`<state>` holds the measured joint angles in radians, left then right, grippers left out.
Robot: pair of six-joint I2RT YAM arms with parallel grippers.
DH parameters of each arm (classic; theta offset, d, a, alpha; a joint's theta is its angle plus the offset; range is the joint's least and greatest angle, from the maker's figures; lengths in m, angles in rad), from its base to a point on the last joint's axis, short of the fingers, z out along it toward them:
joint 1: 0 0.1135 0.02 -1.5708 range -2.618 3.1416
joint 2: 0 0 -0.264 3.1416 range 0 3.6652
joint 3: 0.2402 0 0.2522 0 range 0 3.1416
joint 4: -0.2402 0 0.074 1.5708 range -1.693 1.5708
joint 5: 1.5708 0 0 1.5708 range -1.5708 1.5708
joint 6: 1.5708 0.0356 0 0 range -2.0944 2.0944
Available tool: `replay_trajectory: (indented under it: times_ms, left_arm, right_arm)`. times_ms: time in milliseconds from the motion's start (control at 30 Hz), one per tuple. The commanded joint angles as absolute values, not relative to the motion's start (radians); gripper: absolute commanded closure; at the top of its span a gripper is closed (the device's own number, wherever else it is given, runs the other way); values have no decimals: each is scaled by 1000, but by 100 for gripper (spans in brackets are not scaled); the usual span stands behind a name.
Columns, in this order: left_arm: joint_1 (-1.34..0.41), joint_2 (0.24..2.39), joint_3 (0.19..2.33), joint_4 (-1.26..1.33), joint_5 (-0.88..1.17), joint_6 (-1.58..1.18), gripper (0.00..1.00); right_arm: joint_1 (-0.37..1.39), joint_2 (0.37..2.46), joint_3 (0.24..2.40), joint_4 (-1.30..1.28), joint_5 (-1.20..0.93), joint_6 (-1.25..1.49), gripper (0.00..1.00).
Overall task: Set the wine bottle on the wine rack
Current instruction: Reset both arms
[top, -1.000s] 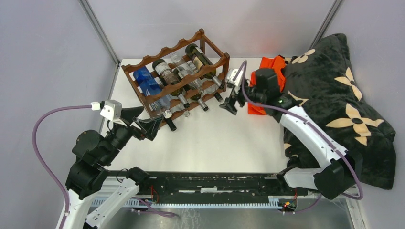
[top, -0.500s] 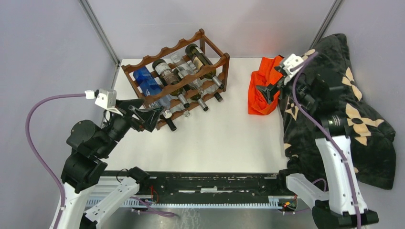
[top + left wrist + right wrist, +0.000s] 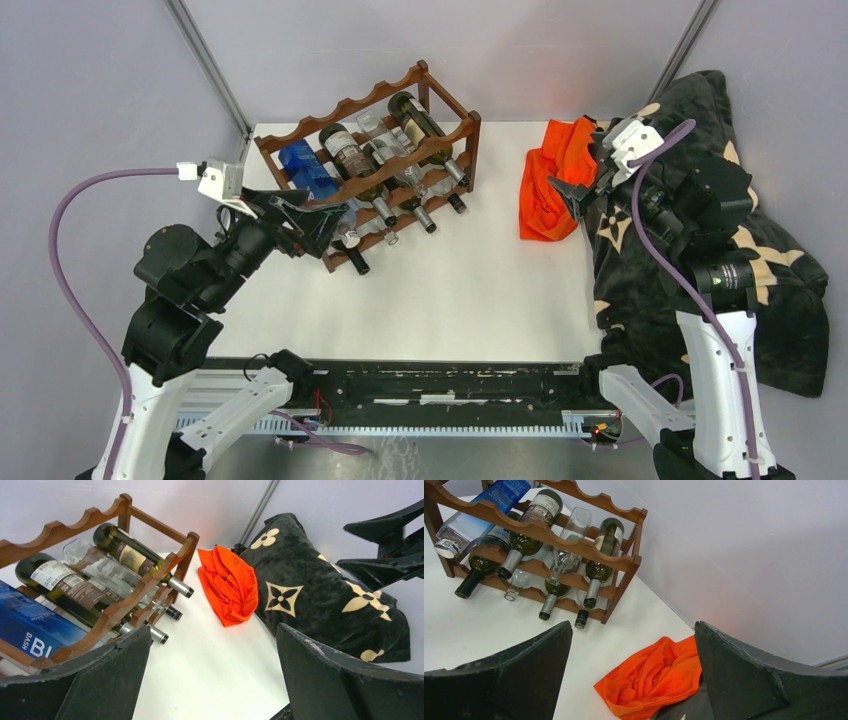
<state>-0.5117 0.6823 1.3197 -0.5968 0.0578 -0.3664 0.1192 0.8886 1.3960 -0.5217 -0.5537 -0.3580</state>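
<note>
My left gripper (image 3: 305, 222) and right gripper (image 3: 575, 195) are both wide apart and hold nothing. The wine bottles (image 3: 425, 135) lie in the wine rack (image 3: 350, 106), necks pointing near and right. I see none loose. The left gripper is just beside the rack. The right one is well apart from it, by the orange cloth (image 3: 545, 190).

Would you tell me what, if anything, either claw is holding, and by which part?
Nothing: the left claw and right claw both stand open and empty.
</note>
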Motion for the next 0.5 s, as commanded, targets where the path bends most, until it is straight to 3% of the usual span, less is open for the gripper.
replay_trajectory:
  times_ms: [0, 467]
  left_arm:
    - [-509, 707, 1399, -589, 84, -399, 0]
    - [-509, 781, 1447, -539, 42, -313, 0]
  right_arm:
    - [107, 877, 1407, -508, -551, -333, 2]
    - [45, 895, 1506, -462, -445, -84, 2]
